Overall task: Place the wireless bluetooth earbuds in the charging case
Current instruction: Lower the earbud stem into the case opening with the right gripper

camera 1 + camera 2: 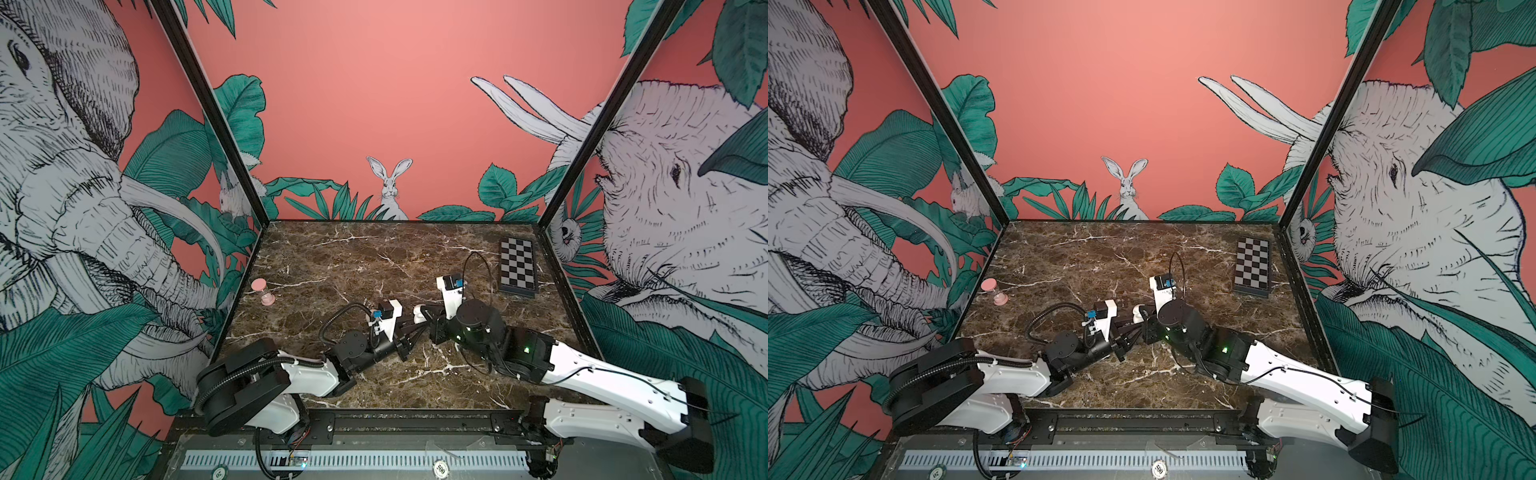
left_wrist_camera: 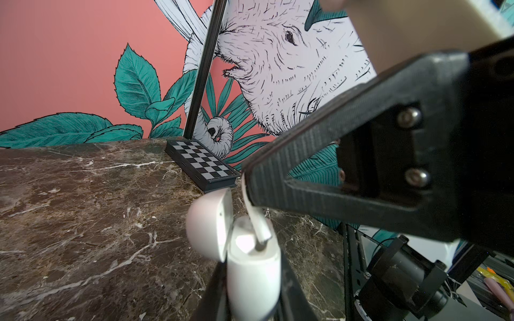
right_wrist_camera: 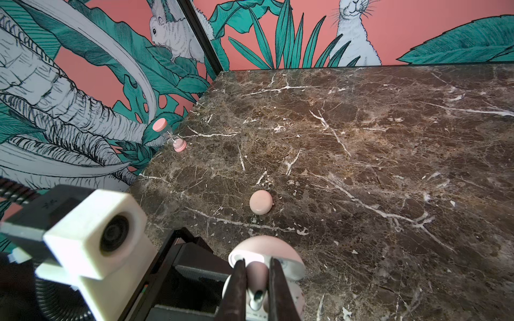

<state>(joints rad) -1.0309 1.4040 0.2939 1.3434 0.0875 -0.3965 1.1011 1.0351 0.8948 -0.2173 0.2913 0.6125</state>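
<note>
The charging case (image 2: pixel 253 266) is clamped in my left gripper (image 2: pixel 251 289), its lid hinged open to one side. My right gripper (image 3: pixel 257 266) is closed on one earbud (image 2: pixel 257 222), with the stem tip in the case mouth. My right finger hides the bud's head in the left wrist view. The hourglass (image 1: pixel 263 292) is well left of both jaws. A closed round case (image 3: pixel 261 202) lies near, beyond them. The chessboard (image 1: pixel 518 266) lies well to the right.

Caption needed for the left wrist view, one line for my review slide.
Left pincer grips the open charging case; right pincer holds an earbud stem-down at its opening, chessboard behind.
</note>
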